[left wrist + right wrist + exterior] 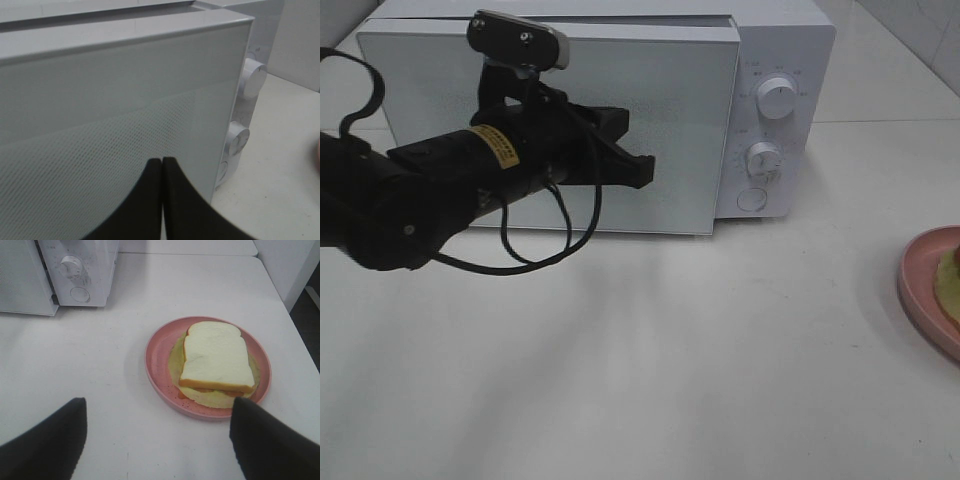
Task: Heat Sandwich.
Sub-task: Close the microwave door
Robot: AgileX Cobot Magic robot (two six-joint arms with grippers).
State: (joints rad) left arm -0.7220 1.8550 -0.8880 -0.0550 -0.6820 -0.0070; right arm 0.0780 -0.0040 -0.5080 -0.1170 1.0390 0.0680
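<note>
the sandwich [215, 362] lies on the pink plate [157, 365] just ahead of the right fingers [45, 437], which are spread and empty; it looks light, soft, easily squashed, so take it gently by its sides.

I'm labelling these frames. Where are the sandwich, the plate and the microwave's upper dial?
sandwich [216, 359], right wrist view, middle of the top bread slice.
plate [156, 352], right wrist view, bare pink rim beside the sandwich.
upper dial [778, 100], exterior high view, face of the knob.
</note>
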